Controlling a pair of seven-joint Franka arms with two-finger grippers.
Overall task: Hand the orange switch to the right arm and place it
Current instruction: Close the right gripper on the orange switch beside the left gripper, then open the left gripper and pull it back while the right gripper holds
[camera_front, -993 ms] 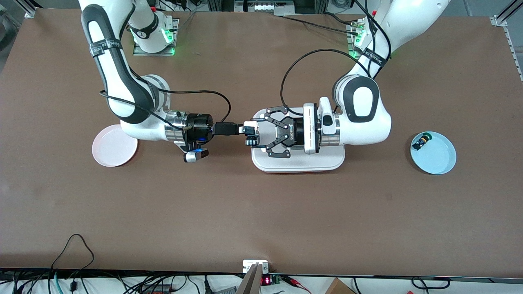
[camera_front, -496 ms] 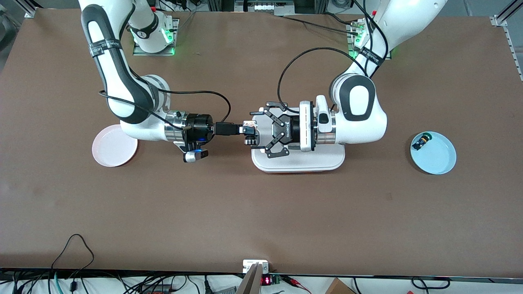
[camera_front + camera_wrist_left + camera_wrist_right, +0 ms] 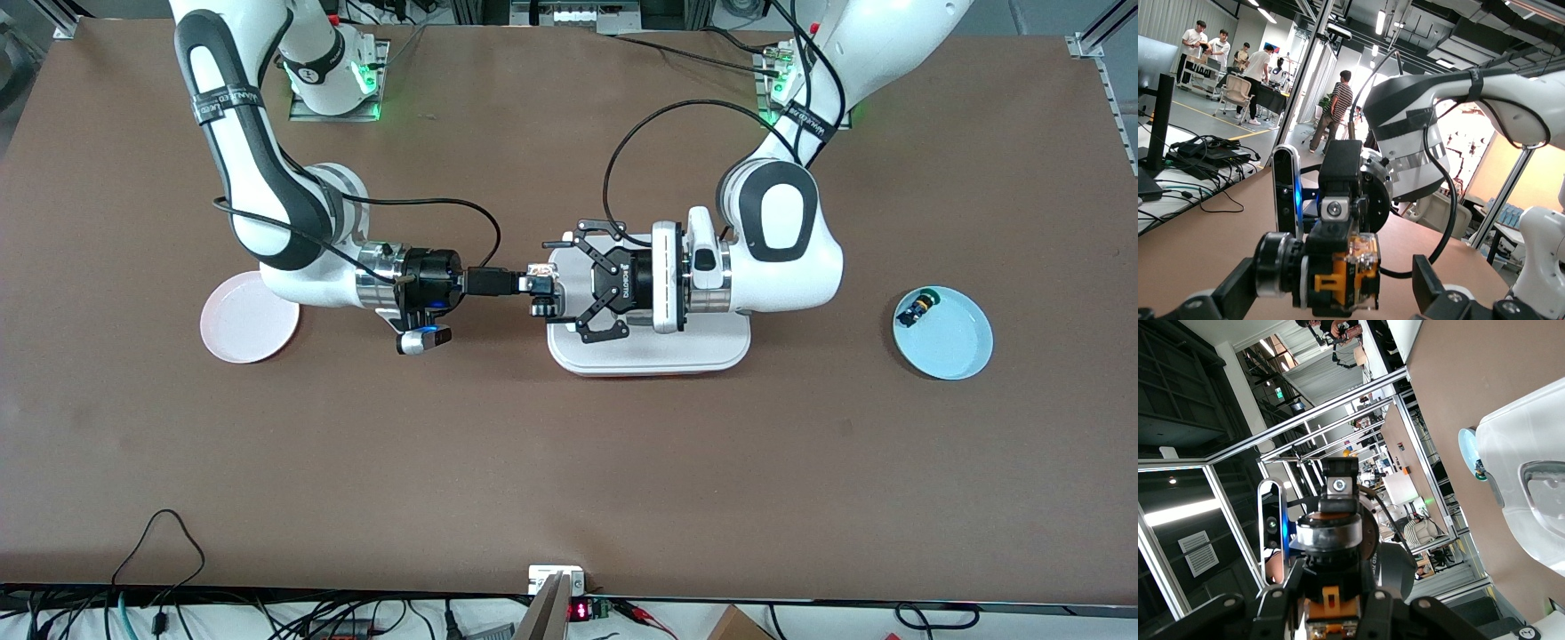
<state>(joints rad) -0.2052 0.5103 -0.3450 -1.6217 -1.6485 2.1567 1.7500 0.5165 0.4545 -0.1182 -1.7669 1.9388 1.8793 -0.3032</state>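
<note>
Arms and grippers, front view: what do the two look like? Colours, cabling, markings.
Both arms are white with dark grey joint panels and a black lettered band. The right gripper has slim black fingers on a black cylinder with a blue light and silver ring. The left gripper is a black open linkage with white lettering. A black cable loops to each wrist.

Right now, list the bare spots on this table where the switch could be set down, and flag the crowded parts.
Free: the round pink plate at the right arm's end, and the broad brown tabletop nearer the camera than both arms. Crowded: over the white rectangular tray, where the left gripper and right gripper meet at the small orange-capped switch. The round blue plate already holds another small switch.
</note>
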